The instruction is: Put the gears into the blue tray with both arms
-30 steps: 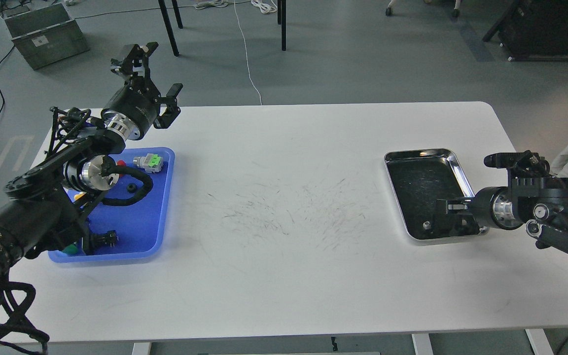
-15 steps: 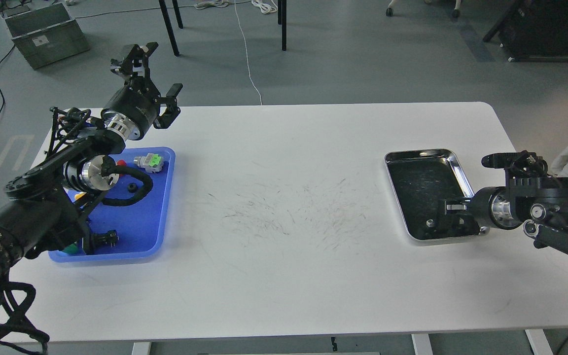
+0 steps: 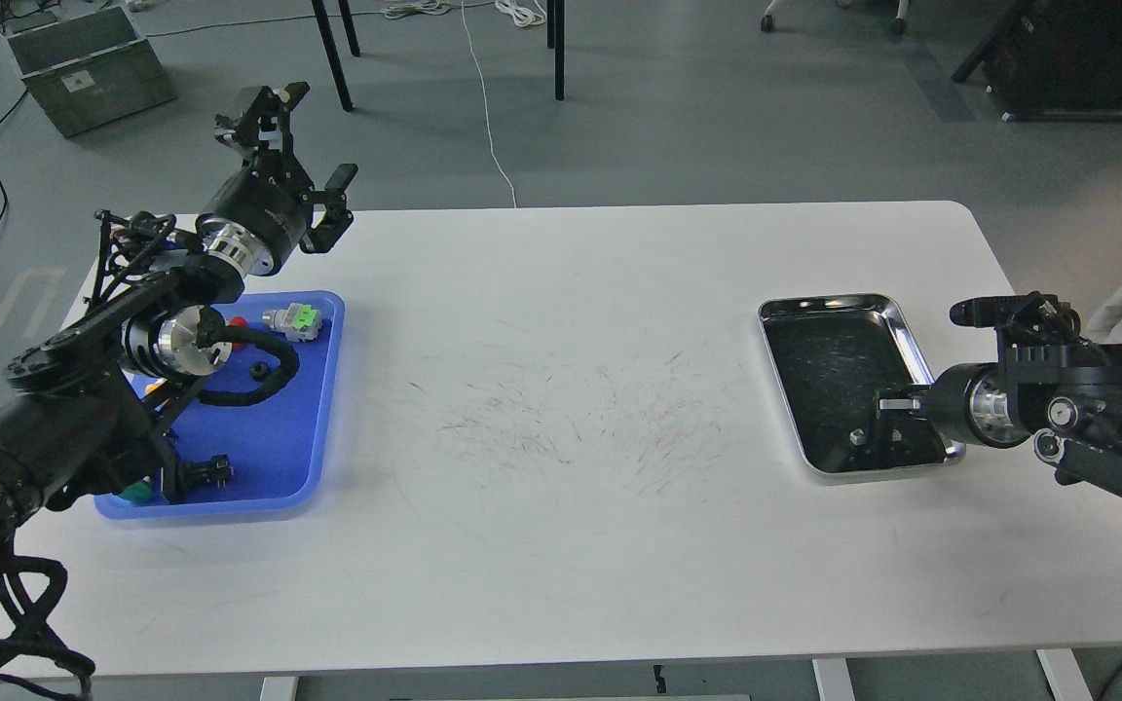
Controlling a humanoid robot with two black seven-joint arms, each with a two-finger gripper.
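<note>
Reaching up past the far left table edge, the left gripper (image 3: 313,136) has its fingers spread wide with nothing in them. Below it, one black gear (image 3: 258,370) lies in the blue tray (image 3: 313,458), near a grey-and-green connector (image 3: 294,320). Far to the right, the right gripper (image 3: 884,438) sits low inside the steel tray (image 3: 839,304); I cannot tell if it is pinching anything.
</note>
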